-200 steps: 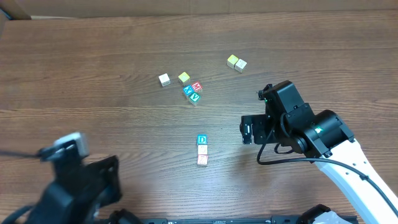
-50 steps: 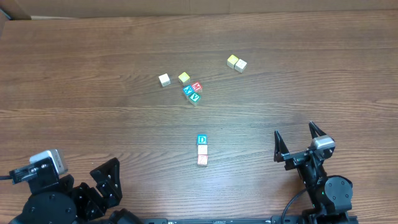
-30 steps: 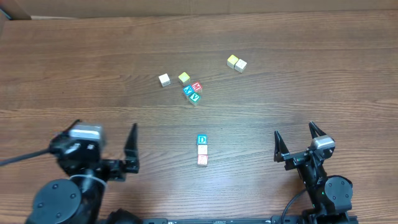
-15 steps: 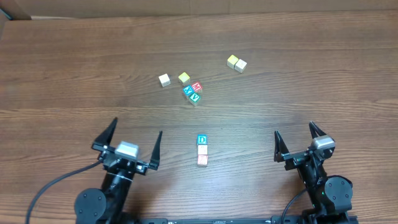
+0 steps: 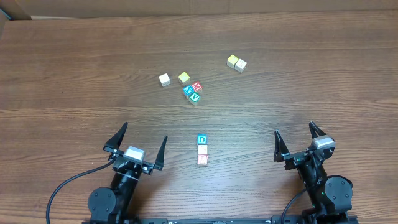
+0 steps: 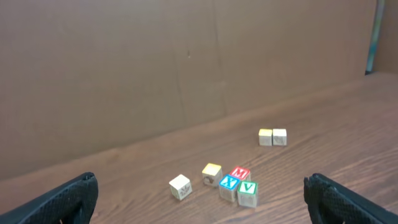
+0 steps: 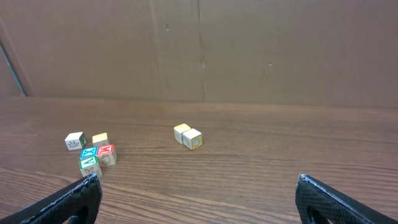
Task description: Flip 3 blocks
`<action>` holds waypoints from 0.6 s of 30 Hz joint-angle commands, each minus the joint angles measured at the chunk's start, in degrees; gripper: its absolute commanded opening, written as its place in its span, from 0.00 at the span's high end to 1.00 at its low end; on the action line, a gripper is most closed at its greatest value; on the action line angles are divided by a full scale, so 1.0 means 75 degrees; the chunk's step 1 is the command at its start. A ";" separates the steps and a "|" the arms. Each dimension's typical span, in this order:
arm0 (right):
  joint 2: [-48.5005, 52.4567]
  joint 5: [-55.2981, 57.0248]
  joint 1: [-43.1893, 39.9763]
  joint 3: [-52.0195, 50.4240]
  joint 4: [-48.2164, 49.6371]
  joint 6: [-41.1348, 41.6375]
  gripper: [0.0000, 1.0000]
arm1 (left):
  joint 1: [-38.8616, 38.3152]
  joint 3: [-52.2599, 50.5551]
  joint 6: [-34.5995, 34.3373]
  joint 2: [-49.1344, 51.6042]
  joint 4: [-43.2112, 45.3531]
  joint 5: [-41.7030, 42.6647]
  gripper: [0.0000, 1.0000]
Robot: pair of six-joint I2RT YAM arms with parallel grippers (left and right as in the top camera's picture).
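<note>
The table (image 5: 62, 74) was a broad wood-grain surface, with both arms parked at its near edge. The left claw (image 5: 145, 130) stood with its jaws spread wide and held nothing. The right claw (image 5: 293, 128) was likewise fully spread and empty. Neither touched any cube.

The three blocks lay in a short touching row on the table between the two claws, nearer the left one: the blue D block (image 5: 201, 140) farthest from the arms, the whitish block (image 5: 202, 150) in the middle, and the red-lettered block (image 5: 202, 160) nearest the edge. Neither wrist view showed this row.

Farther out lay a cluster of five cubes (image 5: 188, 87). A pair of cubes (image 5: 237, 63) lay to its right, well apart from it.

Risks noted, as judgement:
- The row was packed face to face. A claw closing on one block would likely nudge or drag its neighbour, spoiling that block's orientation.
- The middle block offered only its two free sides; a grasp along the row would find no gap.
- The lettered cubes in the far cluster resemble the task blocks, so a wrong pick is possible.
- With the row outside both wrist views, the approach would lean on the overhead view alone.
</note>
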 commanded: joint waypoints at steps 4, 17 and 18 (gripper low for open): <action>-0.0090 0.0070 -0.0050 -0.0082 0.0041 -0.0029 0.00 | 0.0105 -0.0513 -0.0396 -0.0114 0.0332 0.0079 0.00; -0.0090 0.0070 -0.0050 -0.0082 0.0041 -0.0029 0.00 | 0.0102 -0.0513 -0.0458 -0.0114 -0.0586 -0.0408 0.00; -0.0090 0.0070 -0.0050 -0.0082 0.0041 -0.0029 0.00 | 0.0102 -0.0513 -0.0463 -0.0114 -0.0586 -0.0402 0.00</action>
